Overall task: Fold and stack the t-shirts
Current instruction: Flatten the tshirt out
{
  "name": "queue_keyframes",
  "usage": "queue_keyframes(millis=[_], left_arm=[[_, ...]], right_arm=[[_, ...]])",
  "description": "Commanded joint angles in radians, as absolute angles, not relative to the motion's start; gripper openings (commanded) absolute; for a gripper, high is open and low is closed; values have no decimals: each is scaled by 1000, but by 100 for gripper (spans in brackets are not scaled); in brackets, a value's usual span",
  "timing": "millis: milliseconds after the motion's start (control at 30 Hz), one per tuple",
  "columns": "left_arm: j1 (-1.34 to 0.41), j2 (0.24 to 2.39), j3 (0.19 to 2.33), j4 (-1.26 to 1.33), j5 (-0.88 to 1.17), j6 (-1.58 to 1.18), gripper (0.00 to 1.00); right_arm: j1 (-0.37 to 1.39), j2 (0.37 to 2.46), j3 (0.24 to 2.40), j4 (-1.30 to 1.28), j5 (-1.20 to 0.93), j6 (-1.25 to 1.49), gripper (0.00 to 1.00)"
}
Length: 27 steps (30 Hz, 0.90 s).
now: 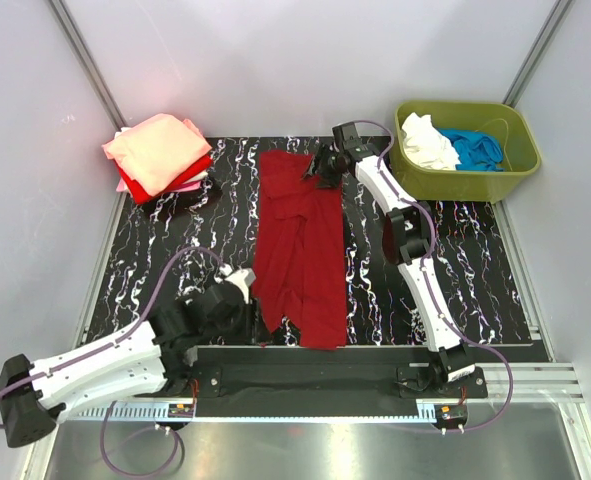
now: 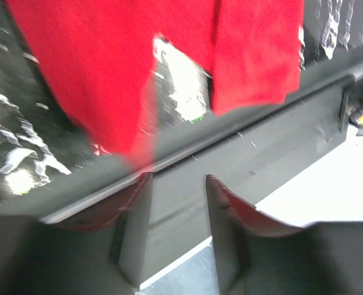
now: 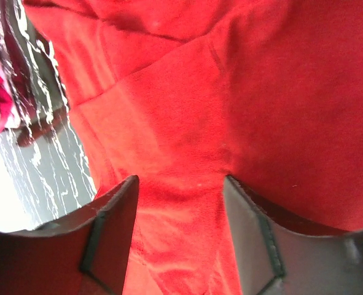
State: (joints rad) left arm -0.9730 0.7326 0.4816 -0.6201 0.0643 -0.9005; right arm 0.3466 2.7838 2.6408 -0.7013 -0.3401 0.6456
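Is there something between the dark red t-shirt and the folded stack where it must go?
Nothing visible does: only bare mat lies between the dark red t-shirt and the folded stack. The green tub stands far right, off that path.

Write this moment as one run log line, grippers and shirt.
left gripper: open, by near hem | right gripper: open, above far end | dark red t-shirt: flat, long strip
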Motion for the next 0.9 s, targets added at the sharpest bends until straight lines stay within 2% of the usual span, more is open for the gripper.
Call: queue_keyframes(millis=[0, 100, 267, 300, 333, 433, 567, 600, 700, 800, 867], left_arm=[[-1070, 715, 520, -609, 36, -998, 55], [-1164, 722, 604, -696, -58, -1038, 61], [-1204, 764, 718, -842, -229, -1063, 64], [-1203, 778, 791, -929, -274, -1066, 66], [-1201, 785, 829, -966, -319, -1057, 73], [-1123, 816, 949, -999, -390, -925, 77], [-796, 921, 1006, -867, -164, -712, 75], [-751, 948, 1017, -838, -120, -651, 75], [-597, 1084, 1073, -740, 26, -557, 72], [-453, 1260, 1162, -661, 173, -500, 65], [-372, 1404, 1228, -641, 257, -482, 62]], right_arm=[[325, 2801, 2655, -655, -250, 647, 66], [321, 2764, 2655, -643, -279, 637, 71], [318, 2649, 2619, -634, -354, 582, 79], [318, 2587, 2581, -637, -360, 571, 80], [316, 2548, 2553, -643, -365, 558, 82], [318, 2357, 2366, -646, -357, 526, 83], [333, 2065, 1955, -562, -356, 552, 82], [363, 1957, 1798, -536, -356, 552, 80], [486, 1782, 1546, -535, -308, 537, 75], [621, 1674, 1340, -497, -305, 597, 69], [676, 1652, 1284, -506, -270, 632, 62]])
